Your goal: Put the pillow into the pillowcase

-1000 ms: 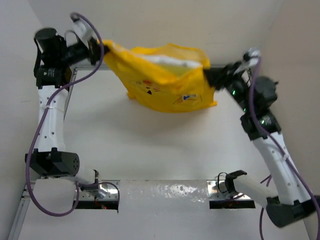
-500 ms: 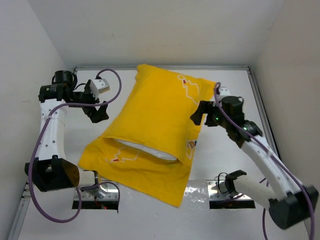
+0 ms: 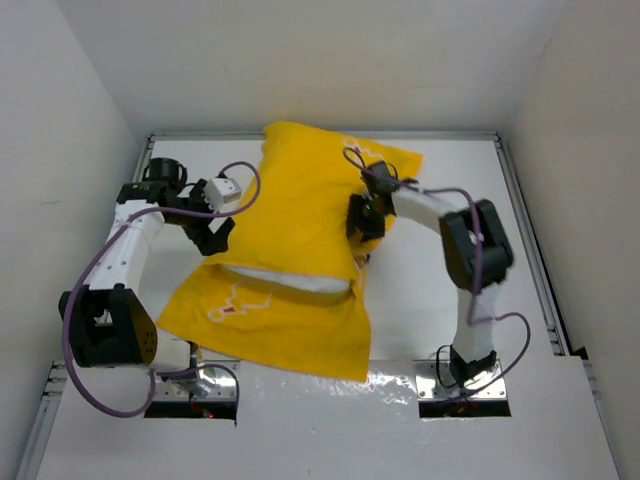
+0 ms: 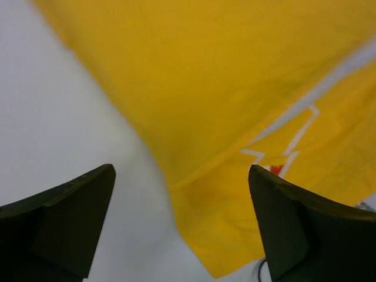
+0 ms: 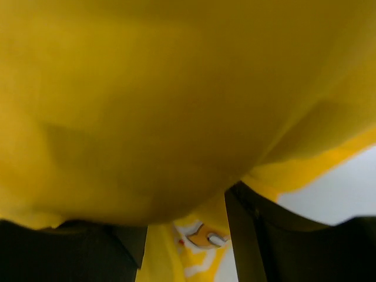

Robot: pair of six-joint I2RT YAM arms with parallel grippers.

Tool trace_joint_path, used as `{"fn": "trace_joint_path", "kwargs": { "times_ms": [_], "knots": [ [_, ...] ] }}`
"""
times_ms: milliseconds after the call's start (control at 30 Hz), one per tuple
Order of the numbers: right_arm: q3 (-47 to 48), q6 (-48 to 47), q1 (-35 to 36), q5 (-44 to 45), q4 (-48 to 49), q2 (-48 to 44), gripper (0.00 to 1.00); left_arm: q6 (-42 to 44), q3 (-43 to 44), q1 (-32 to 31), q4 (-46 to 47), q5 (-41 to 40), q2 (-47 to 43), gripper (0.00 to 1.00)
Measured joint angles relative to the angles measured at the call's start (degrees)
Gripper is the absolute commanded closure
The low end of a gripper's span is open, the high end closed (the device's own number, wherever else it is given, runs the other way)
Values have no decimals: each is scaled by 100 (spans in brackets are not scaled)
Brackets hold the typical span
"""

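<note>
The yellow pillowcase lies on the table, puffed up in its far half. A strip of the white pillow shows at its mouth, and the flat near flap spreads toward the front edge. My left gripper stands open at the case's left edge; in the left wrist view its gripper spans the pillowcase hem without touching it. My right gripper rests against the case's right side. In the right wrist view the gripper has its fingers apart, their tips buried under the bulging pillowcase.
A metal rail frames the white table, with walls close on three sides. Two metal base plates sit at the near edge. Purple cables loop off both arms.
The case with the pillow was held up in the air by both grippers; it now lies on the table. Both let go; the right arm folded in over its right side.
</note>
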Motion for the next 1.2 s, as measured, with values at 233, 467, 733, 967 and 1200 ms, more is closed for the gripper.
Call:
{"fn": "trace_joint_path", "kwargs": {
  "times_ms": [233,467,733,967,1200],
  "knots": [
    [5587,-245,-243,90,-1045,3270,19,564,1023,-1895,404,-756,577,0],
    [2247,-527,-494,562,-376,278,1,1502,424,-3239,1545,-2157,1342,0],
    [-951,-212,-339,678,509,-2247,1,2938,1276,-2881,538,-1703,2387,0],
    [-2559,42,356,1246,415,-3204,1,4050,951,-2892,-11,-1827,2337,0],
    [-3189,407,610,1449,595,-3556,1,3683,-197,-3012,1617,-2330,1878,0]
  ]
}}
